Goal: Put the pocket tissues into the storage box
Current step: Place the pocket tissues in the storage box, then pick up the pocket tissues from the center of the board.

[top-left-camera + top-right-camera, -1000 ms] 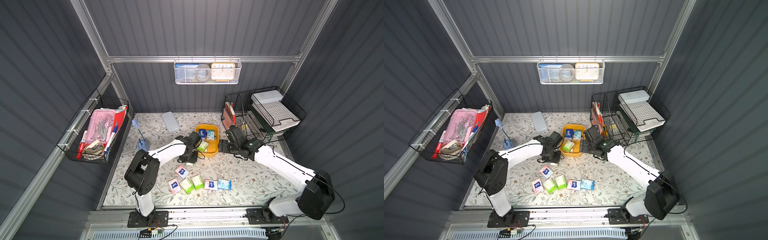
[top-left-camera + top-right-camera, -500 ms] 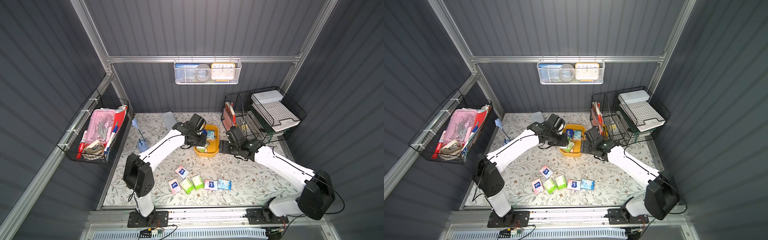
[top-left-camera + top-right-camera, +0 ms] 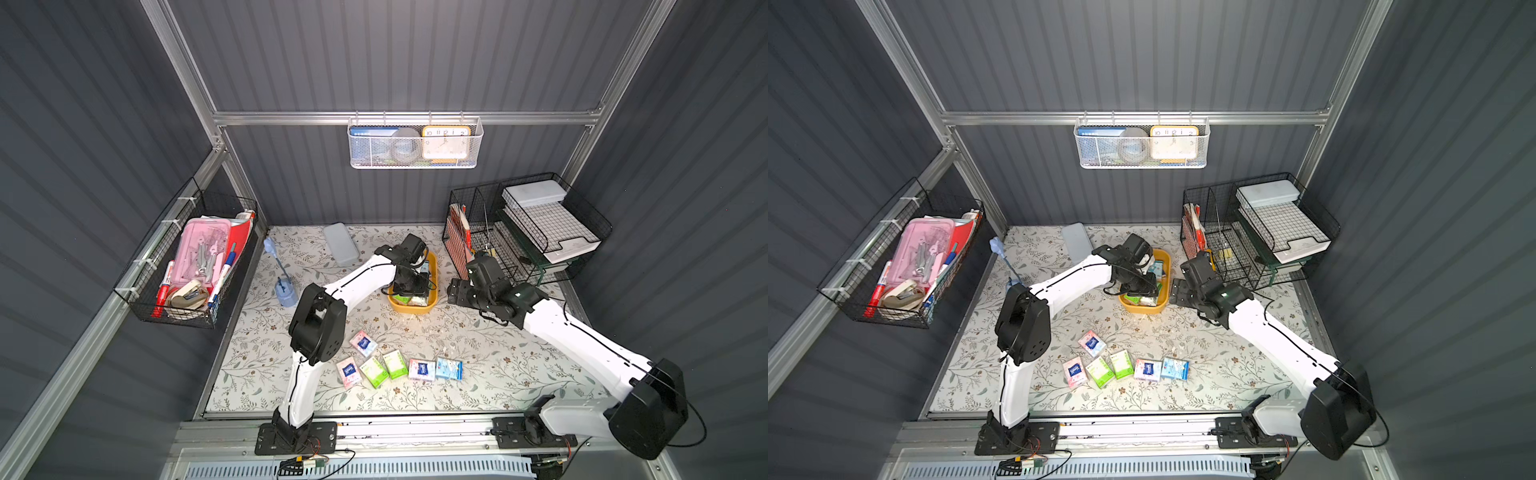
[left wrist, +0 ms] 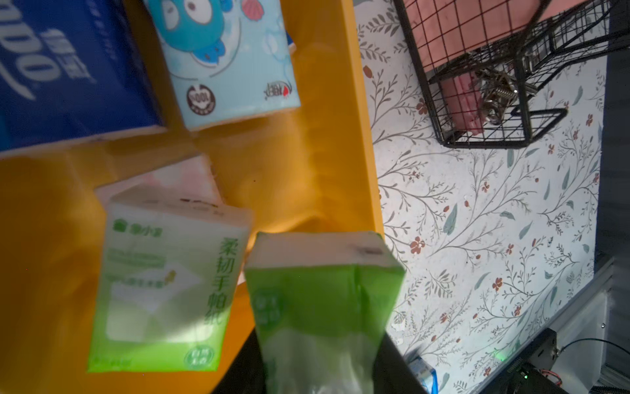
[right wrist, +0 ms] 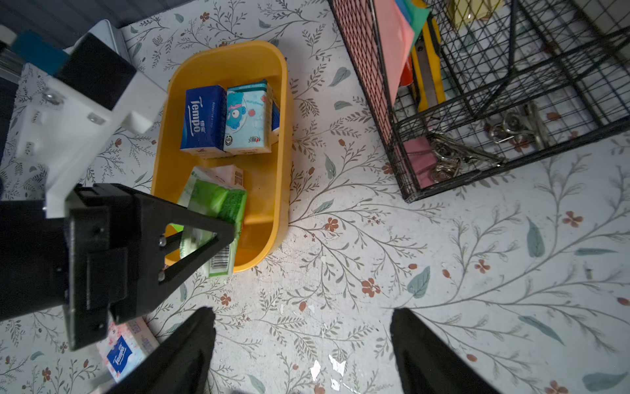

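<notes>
Our left tool [image 5: 225, 232] grips a green packet [image 4: 320, 293] over the box [image 5: 221, 54]; our right tool [image 5: 301, 317] stands wide, empty, beside it.

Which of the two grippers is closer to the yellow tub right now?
Left. The left gripper is over the storage box, shut on a green tissue packet. The right gripper stands open beside the box, apart from it, toward the wire rack.

White arm links [image 3: 361, 282], black joint housings [image 3: 318, 328], thin black cables [image 3: 705, 426], black left hand [image 5: 226, 227]
</notes>
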Controlling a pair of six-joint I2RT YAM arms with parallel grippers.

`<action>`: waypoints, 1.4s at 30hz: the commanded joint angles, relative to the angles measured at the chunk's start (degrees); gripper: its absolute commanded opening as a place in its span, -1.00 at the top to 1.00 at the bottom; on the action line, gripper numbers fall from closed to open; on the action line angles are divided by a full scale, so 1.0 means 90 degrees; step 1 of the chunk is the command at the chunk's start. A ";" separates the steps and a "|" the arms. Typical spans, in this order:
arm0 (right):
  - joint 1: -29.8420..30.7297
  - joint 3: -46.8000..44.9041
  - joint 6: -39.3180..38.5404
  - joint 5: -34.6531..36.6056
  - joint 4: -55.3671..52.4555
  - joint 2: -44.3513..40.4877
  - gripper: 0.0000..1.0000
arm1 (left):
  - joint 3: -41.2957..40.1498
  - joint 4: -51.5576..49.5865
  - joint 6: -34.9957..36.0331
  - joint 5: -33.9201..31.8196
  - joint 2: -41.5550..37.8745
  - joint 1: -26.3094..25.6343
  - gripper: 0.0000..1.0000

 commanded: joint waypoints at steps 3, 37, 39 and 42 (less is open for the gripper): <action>-0.0018 -0.0108 0.0058 0.0020 -0.0159 -0.0061 -0.69 | 0.0414 -0.0144 0.0224 -0.0162 0.0249 -0.0003 0.20; -0.0027 -0.0132 0.0008 -0.0273 0.0040 0.0062 -0.70 | 0.0408 -0.0620 -0.0197 -0.1245 -0.0490 -0.0003 -0.40; -0.0027 -0.0138 0.0004 -0.0326 0.0086 0.0103 -0.70 | -0.0089 -0.0603 -0.0330 -0.1452 -0.0969 -0.0003 -0.44; -0.0032 -0.0141 0.0005 -0.0395 0.0127 0.0164 -0.69 | -0.0851 -0.0625 -0.0577 -0.1871 -0.1659 -0.0003 -0.52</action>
